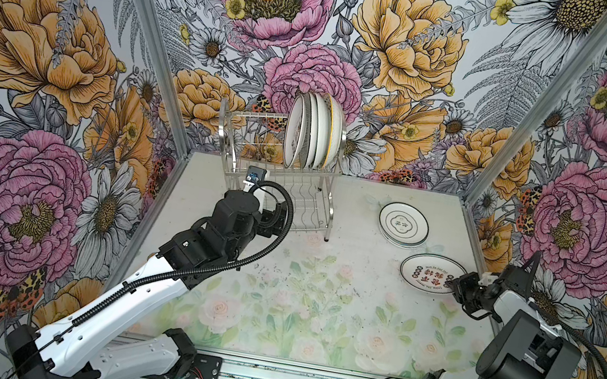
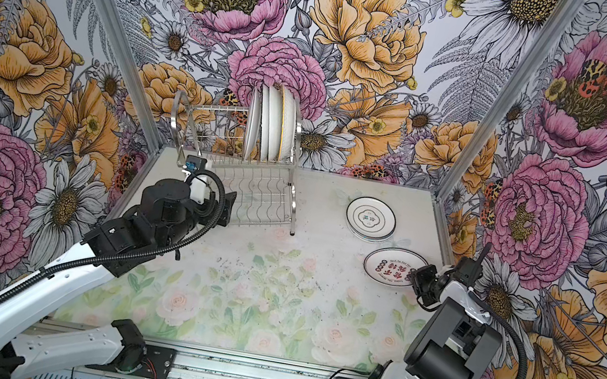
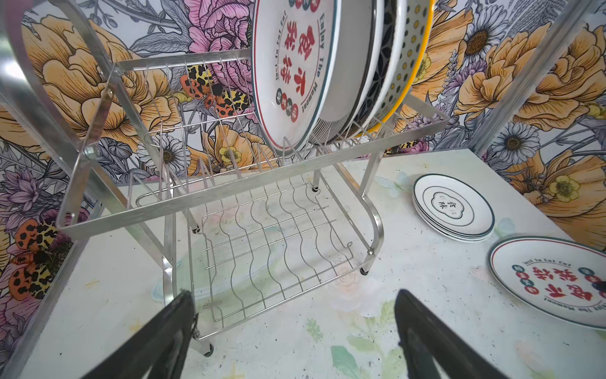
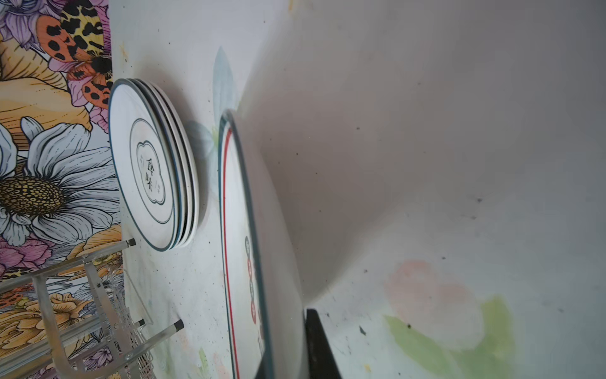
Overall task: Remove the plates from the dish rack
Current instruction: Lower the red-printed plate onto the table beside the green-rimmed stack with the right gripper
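The job is partway through: a stack of small plates (image 1: 403,224) and a red-lettered plate (image 1: 431,273) lie on the table (image 1: 317,294), well apart from the dish rack (image 3: 229,188), while four or so plates (image 1: 313,133) stand on edge at the right end of its upper tier; the lower shelf is bare. The right claw (image 1: 459,287) is clenched at the rim of the red-lettered plate, seemingly gripping it, though the wrist view is too blurred to be sure; it looks to be setting that plate down. The left claw (image 3: 293,293) is released, jaws wide, high in front of the rack; its next move calls for reaching to the upper tier and closing on the nearest rim. That front plate (image 3: 295,75) is white with red characters; behind it sits a yellow-edged dotted plate (image 3: 413,49).
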Robot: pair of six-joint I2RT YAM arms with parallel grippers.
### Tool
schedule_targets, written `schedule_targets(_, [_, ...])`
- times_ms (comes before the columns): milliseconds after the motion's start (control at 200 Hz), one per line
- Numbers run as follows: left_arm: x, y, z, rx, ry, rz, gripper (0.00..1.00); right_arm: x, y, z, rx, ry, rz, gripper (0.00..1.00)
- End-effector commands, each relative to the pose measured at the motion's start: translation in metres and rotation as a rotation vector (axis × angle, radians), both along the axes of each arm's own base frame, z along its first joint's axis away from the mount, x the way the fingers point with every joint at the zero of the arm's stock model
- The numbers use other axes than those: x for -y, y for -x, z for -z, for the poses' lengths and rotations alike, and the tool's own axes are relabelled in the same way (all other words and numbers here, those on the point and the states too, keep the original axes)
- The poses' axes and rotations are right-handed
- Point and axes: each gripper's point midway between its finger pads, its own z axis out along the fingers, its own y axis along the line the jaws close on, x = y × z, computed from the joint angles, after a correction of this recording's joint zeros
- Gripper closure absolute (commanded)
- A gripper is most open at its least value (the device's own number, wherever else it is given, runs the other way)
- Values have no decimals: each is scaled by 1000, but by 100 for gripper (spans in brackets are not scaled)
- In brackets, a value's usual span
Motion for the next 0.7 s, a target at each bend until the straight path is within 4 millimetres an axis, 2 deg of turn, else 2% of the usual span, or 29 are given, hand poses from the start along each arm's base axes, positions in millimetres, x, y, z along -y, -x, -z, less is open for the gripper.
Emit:
schedule_targets(0, [-2, 4, -1, -16, 27, 6, 3, 12, -11, -3, 49, 54, -3, 100])
schedule_targets(325, [-3, 1, -2, -18, 25, 1, 1, 19, -7, 13, 4, 70, 13, 100])
schedule_targets(696, [-7, -2, 1, -24, 14, -10, 1, 22, -4, 22, -24, 72, 18, 74])
